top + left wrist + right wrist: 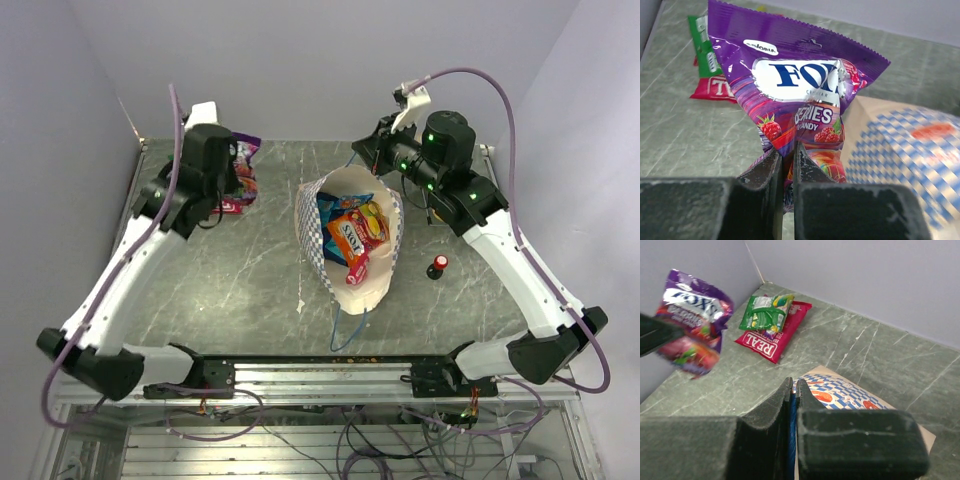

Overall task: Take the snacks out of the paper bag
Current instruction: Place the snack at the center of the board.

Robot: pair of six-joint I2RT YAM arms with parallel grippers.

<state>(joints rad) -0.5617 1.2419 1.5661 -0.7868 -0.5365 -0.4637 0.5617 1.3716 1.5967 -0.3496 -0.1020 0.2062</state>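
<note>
Left gripper (pixel 787 150) around purple candy bag (pixel 795 80)

Glossy purple packet (pixel 795 95), matt paper bag (pixel 385 275)

A small red-and-black knob (pixel 438 266) stands on the grey-green marbled table (pixel 230 290), right of centre.

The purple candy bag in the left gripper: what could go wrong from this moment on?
1. The left gripper pinches the purple candy bag around its middle; the shiny film may slip out before it is set down.
2. The right gripper is shut on the thin blue cord handle of the paper bag; a pull might drag or tip the bag, and the orange packet inside could slide out.
</note>
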